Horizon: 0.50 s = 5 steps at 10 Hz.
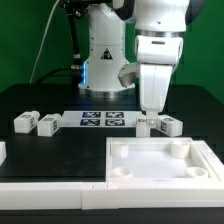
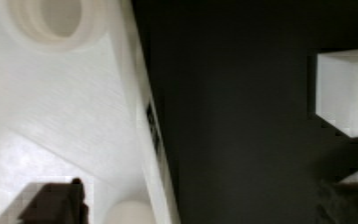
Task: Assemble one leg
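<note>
Several small white legs with tags lie on the black table: two at the exterior view's left [image 1: 24, 122] [image 1: 47, 123] and two at the right [image 1: 146, 125] [image 1: 170, 125]. My gripper [image 1: 150, 112] hangs just above the right pair, behind the far edge of the large white panel [image 1: 160, 165]. In the wrist view the gripper [image 2: 202, 205] is open and empty, with one dark finger [image 2: 51, 200] over the panel [image 2: 51, 110]. A round socket [image 2: 55, 18] shows in the panel. One leg [image 2: 350, 90] lies on the table beside the panel, apart from the fingers.
The marker board [image 1: 103, 120] lies between the two pairs of legs. A long white wall [image 1: 50, 185] runs along the front at the exterior view's left. A white piece [image 1: 3, 152] shows at the left edge. The robot base [image 1: 100, 60] stands behind.
</note>
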Tool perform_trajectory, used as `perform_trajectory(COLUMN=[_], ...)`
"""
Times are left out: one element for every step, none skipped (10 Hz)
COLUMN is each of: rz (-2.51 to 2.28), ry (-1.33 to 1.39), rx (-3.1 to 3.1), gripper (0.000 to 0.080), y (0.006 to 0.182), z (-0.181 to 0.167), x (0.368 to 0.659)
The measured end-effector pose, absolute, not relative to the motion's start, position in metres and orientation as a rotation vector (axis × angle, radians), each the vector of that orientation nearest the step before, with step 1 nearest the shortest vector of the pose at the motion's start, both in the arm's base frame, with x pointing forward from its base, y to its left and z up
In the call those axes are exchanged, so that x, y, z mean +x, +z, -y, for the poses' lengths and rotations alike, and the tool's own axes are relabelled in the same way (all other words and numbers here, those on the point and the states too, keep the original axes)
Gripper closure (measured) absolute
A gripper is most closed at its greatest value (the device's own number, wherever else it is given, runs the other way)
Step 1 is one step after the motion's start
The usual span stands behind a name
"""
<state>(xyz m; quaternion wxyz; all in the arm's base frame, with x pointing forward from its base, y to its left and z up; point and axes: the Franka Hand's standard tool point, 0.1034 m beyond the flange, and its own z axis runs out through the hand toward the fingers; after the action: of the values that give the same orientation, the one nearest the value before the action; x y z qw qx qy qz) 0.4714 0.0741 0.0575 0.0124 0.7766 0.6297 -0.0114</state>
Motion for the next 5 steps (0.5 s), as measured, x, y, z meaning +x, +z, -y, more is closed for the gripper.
perform_trajectory(rz=[-1.951,-1.886,-1.716,-1.606,-1.501], ry=[-0.038,-0.036,-0.033,-0.032,-0.033], rx=[2.432,2.482,2.603,2.671,2.733], gripper=[0.0151,0.0151,0.0151,0.0151,0.0151], y=[0.0564,0.0565,0.0563,0.0563,0.0557], z=[-0.0738,-0.0742,-0.0749,-0.075,-0.0763], x=[0.4713,0.4714,0.4712,0.4711,0.4695])
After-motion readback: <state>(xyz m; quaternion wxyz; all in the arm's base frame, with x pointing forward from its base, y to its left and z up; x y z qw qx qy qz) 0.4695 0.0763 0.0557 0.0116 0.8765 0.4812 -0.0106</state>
